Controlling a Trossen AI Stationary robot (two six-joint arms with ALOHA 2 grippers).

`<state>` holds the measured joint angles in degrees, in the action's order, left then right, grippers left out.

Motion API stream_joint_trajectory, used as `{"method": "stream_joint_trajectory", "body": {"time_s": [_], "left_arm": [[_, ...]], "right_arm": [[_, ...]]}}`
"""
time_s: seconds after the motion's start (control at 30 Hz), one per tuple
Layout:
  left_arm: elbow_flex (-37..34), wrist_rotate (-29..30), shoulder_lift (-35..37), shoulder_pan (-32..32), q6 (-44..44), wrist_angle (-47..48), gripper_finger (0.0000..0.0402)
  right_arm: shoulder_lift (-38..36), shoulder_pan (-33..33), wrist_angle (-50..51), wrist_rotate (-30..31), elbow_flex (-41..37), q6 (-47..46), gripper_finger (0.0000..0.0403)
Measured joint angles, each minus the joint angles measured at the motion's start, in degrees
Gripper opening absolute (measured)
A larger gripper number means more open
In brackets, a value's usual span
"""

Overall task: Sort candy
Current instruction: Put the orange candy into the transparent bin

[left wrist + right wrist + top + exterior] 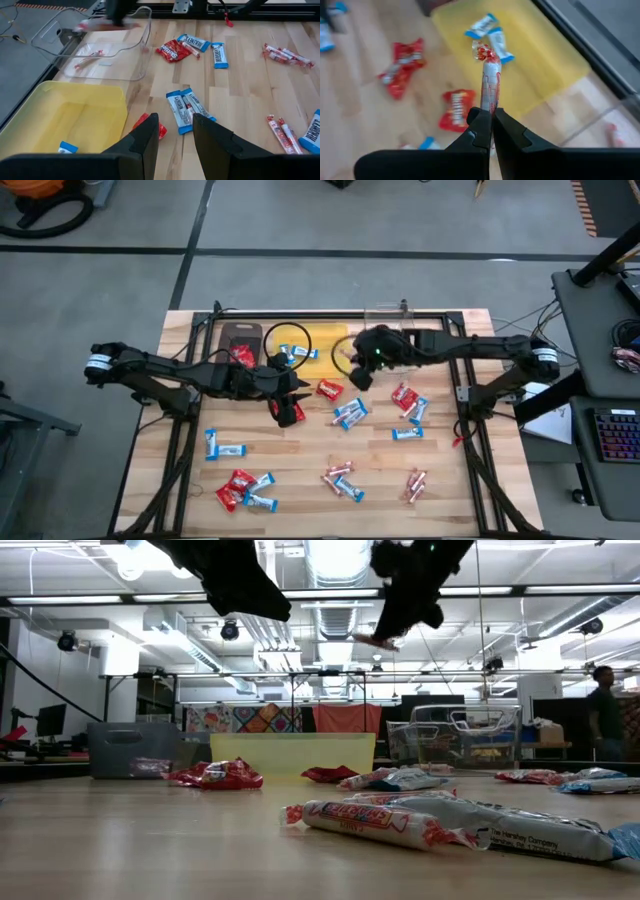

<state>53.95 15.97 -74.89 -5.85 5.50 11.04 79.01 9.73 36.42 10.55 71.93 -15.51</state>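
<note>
Right gripper (491,116): pinched shut on a slim pink stick (489,75), lifted above the table near the yellow bin (322,343) and clear bin (107,42).
Left gripper (175,131): partly open, empty, over a red packet (161,131) beside the yellow bin.
Other candy: scattered across the table (300,470); blue-and-white bars (490,29) in the yellow bin.

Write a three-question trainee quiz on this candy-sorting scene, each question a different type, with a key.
1. True or false: the right gripper is shut on a slim pink stick.
2. Multiple choice: which candy already lies in the yellow bin? A) red packets B) blue-and-white bars C) pink sticks
3. Fill in: the left gripper hangs open above the table, with a ____ packet on the wood just beyond its fingers.

Key: 1 true; 2 B; 3 red.
</note>
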Motion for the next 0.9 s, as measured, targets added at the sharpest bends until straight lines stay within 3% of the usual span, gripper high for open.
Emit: {"method": "stream_joint_trajectory", "body": {"time_s": [0.13, 0.37, 0.53, 0.9], "left_arm": [[0.0, 0.01, -0.01, 0.0, 0.03, 0.01, 0.0104], [-0.13, 0.02, -0.02, 0.0, 1.11, 0.12, 0.0104], [-0.22, 0.01, -0.02, 0.0, 1.29, 0.16, 0.0104], [-0.22, 0.04, -0.02, 0.0, 1.29, 0.1, 0.0104]], "right_arm": [[0.62, 5.76, 2.3, 1.45, -0.3, 0.12, 0.0009], [0.95, 15.18, 7.36, 11.0, -1.84, -3.14, 0.0009], [1.04, 21.14, 7.57, 10.94, -4.13, -2.98, 0.0009], [2.14, 31.83, 7.09, 4.9, -7.38, -1.26, 0.0009]]}}
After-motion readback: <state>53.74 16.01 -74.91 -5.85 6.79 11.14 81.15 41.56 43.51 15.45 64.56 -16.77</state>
